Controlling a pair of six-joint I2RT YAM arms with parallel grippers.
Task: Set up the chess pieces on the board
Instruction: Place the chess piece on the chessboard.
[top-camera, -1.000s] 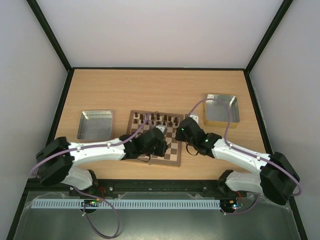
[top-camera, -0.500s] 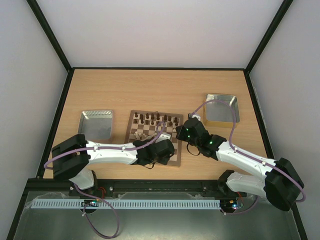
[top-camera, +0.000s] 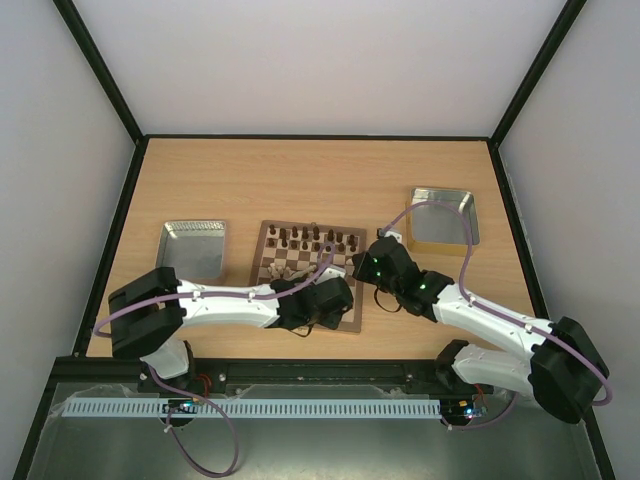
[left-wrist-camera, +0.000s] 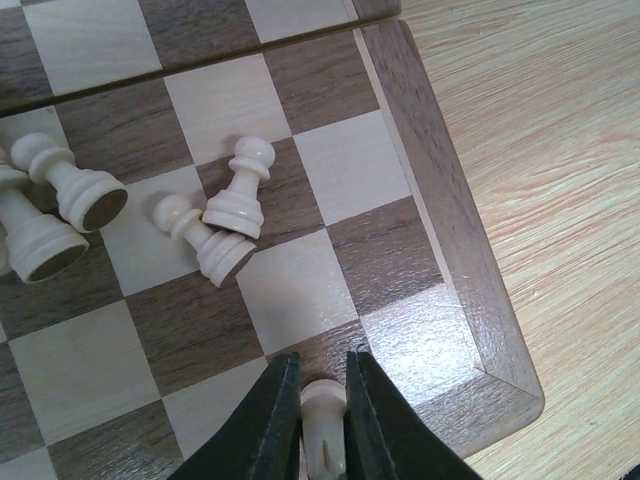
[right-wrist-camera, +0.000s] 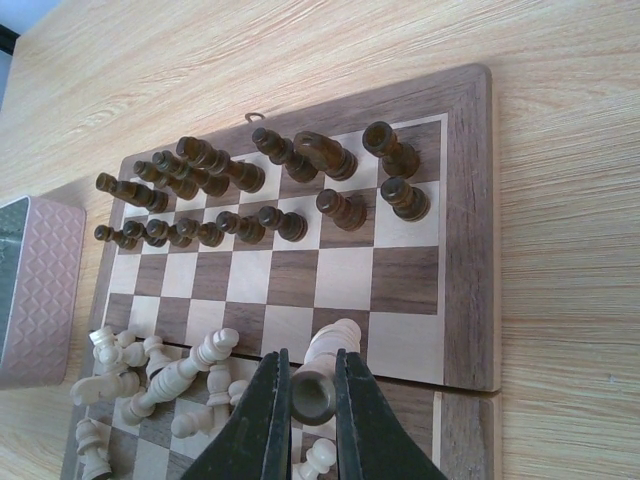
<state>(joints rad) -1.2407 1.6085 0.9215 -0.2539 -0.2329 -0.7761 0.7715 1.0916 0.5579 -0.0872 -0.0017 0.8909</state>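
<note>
Left gripper (left-wrist-camera: 322, 365) is clamped on a small cream piece (left-wrist-camera: 323, 425), pinched from both sides. The piece hangs over the board (left-wrist-camera: 440, 220) at the near row, close to the near-right corner. It looks like the dark square beside the corner one, but that isn't certain. Its long axis runs along the fingers, so it is roughly upright. Which end faces down can't be told from the wrist view, and contact with the square can't be told either.

Right gripper (right-wrist-camera: 310, 356) is also closed, on a bigger cream chessman (right-wrist-camera: 318, 378). The round base faces the wrist camera and the head points away past the fingertips toward the board. Its axis runs along the fingers, tilted, not standing. It hovers near the board's right side, about over the fold in the middle.

Loose cream pieces (right-wrist-camera: 150, 385) lie toppled in a heap on the near-left squares. From the left gripper, two toppled pawns (left-wrist-camera: 215, 225) lie ahead and to the left, near the held piece but apart from it. Dark chessmen (right-wrist-camera: 250, 180) stand in the two far rows.

Judgement: the key relation is the held piece sitting almost straight above a near-row square. The left arm's next move is probably a short drop and release. The left arm is the nearer one to that corner. The right arm's piece likely needs turning base-down first. The risk is that opening the fingers tips the tiny piece over.
</note>
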